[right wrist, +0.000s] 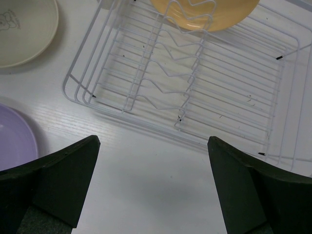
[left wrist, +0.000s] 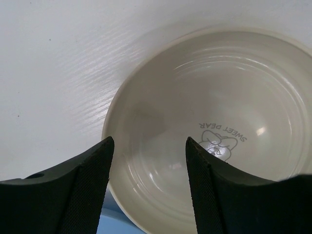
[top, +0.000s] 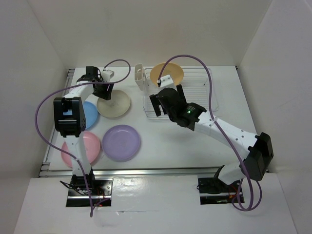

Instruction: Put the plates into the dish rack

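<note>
The white wire dish rack (top: 197, 92) stands at the back right and holds the yellow-orange plate (top: 166, 73) upright at its far end. The cream plate (top: 114, 103), light blue plate (top: 89, 115), lilac plate (top: 121, 142) and pink plate (top: 82, 147) lie on the table at the left. My left gripper (top: 103, 91) is open, low over the cream plate's left rim. In the left wrist view the gripper (left wrist: 147, 145) has the cream plate's (left wrist: 214, 122) rim under its left jaw. My right gripper (top: 163, 98) is open and empty above the table at the rack's near left corner (right wrist: 153, 141).
A small white cutlery holder (top: 140, 77) sits on the rack's left end. White walls close in the table on the left, back and right. The cream plate overlaps the light blue plate's edge (left wrist: 109, 225). In the right wrist view the rack (right wrist: 195, 78) lies just ahead.
</note>
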{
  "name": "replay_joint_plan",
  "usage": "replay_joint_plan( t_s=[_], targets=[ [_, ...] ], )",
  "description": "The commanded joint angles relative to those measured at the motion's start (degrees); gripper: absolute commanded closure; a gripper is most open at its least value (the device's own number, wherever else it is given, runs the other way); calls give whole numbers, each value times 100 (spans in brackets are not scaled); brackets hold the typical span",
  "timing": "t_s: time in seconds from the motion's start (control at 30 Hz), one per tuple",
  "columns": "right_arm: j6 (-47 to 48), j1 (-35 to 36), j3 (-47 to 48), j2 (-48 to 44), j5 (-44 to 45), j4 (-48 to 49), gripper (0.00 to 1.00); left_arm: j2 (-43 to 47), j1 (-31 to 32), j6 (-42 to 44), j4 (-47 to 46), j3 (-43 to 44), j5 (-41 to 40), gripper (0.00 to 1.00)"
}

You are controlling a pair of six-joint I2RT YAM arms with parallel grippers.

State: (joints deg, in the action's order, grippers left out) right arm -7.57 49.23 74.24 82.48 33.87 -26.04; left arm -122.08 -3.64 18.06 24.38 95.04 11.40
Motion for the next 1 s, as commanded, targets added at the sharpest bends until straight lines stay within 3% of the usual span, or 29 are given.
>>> replay_joint_plan(
  t_s=[0.0,0.43,0.97],
  targets=[
    [63,-28,267,23,-3,205,0,396,-40,110,-293,207,22,33],
    [-7,-28,144,-30,50,99,0,221,-163,216,-918,224,-463,30],
    [-7,-28,460,84,155,-112,0,-491,-163,-101,-865,128,258,30]
  ],
)
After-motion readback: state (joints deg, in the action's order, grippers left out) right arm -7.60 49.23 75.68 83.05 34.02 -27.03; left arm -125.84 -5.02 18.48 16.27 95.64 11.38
